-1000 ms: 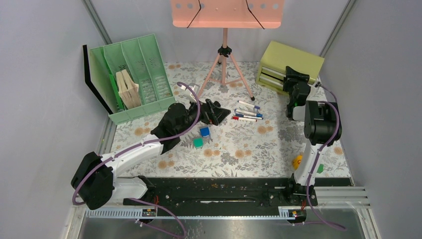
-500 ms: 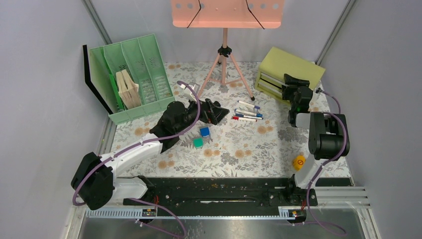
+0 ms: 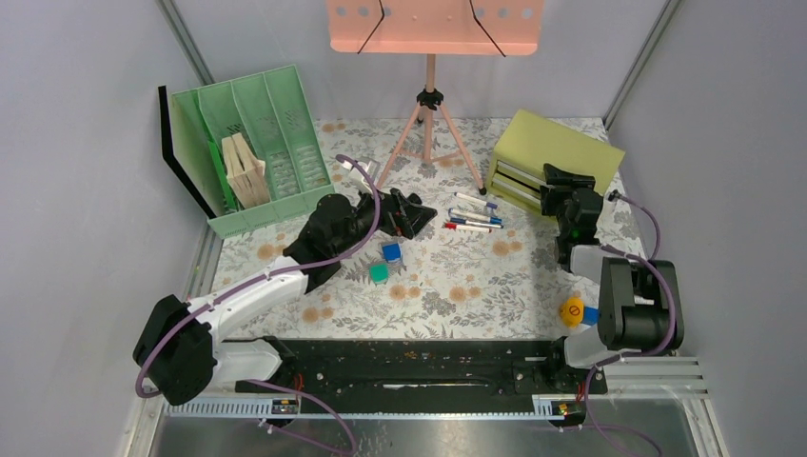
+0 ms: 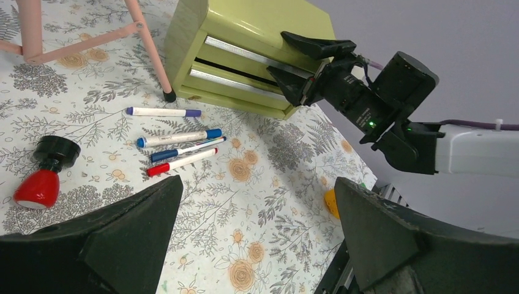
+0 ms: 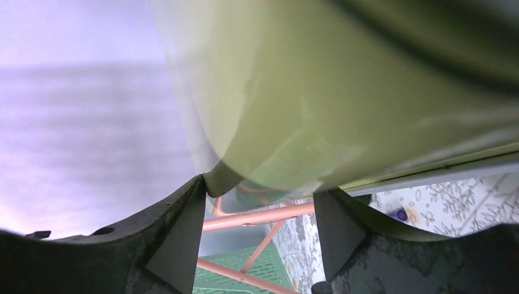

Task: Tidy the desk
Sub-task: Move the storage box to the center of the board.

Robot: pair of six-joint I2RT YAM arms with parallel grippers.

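The desk (image 3: 447, 286) is the floral tabletop. A yellow-green drawer box (image 3: 561, 143) stands skewed at the back right. My right gripper (image 3: 561, 177) is shut on its front right top corner. In the left wrist view one finger of the right gripper (image 4: 304, 64) lies on the drawer box's (image 4: 245, 37) top and the other against its front. In the right wrist view the box (image 5: 343, 92) fills the frame above the gripper (image 5: 260, 190). My left gripper (image 3: 419, 211) is open and empty over mid-desk, left of several markers (image 3: 473, 215). The desk (image 4: 245, 245) shows between the fingers of the left gripper (image 4: 257, 180).
A blue cube (image 3: 391, 251) and a green cube (image 3: 379, 272) lie near the left gripper. A red stamp with a black cap (image 4: 40, 184) sits by the markers (image 4: 174, 138). A yellow piece (image 3: 571, 311) lies front right. A green file organizer (image 3: 257, 143) is back left, a pink tripod stand (image 3: 430, 124) at the back.
My right arm drew back toward the near edge. The drawer box slid forward and turned with the gripper. The left arm barely moved.
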